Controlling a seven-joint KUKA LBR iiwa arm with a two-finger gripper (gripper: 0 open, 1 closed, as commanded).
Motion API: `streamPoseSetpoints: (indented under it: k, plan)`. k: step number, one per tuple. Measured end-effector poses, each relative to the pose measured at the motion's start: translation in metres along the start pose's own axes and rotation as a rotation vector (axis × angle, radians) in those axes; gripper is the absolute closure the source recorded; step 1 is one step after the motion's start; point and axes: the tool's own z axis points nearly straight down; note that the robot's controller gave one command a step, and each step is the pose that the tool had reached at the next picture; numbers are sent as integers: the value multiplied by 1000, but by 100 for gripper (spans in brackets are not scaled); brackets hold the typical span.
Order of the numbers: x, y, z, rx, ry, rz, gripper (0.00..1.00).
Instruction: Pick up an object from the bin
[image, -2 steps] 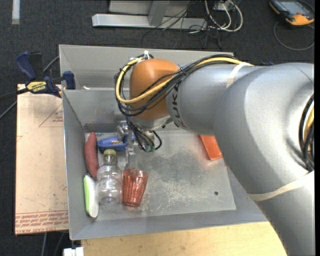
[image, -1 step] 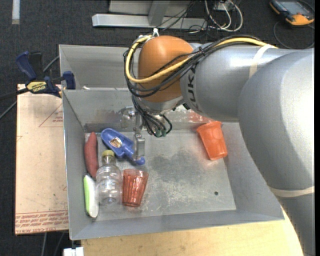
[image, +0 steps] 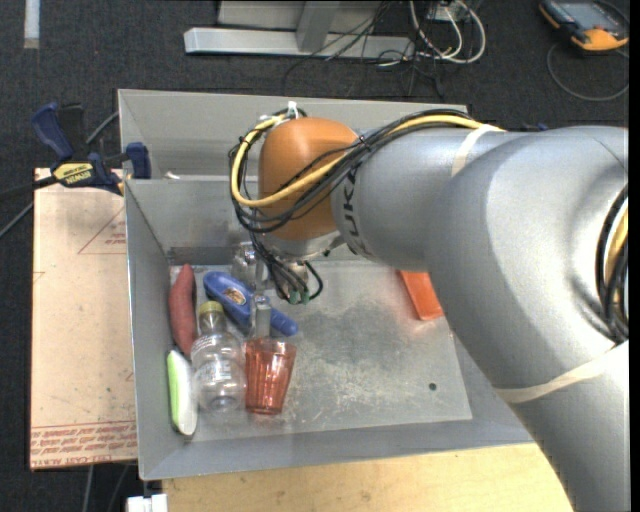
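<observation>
My gripper (image: 262, 316) hangs below the arm's orange wrist cover, at the left middle of the bin. Its tip is just past a blue oblong thing with a yellow label (image: 234, 296), which lies slantwise under the gripper. Just in front of the tip, a red translucent cup (image: 267, 376) lies with its mouth toward the gripper. A clear plastic bottle with a yellowish cap (image: 214, 361) rests to the cup's left, touching it.
A dark red long thing (image: 182, 304) lies along the left wall, and a white and green tube-like thing (image: 181, 394) sits in the front left corner. An orange block (image: 420, 294) lies to the right, near the arm. The arm covers the bin's back right.
</observation>
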Motion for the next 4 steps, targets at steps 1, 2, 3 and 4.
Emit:
streamPoseSetpoints:
  k: [1, 2, 3, 4]
  plan:
    - [5, -2, -1, 1, -10, 63, 0]
    - [-1, 0, 0, -1, -4, 1, 100]
    - [-1, 0, 0, -2, -4, 1, 100]
    - [0, 0, -6, -1, 0, 2, 100]
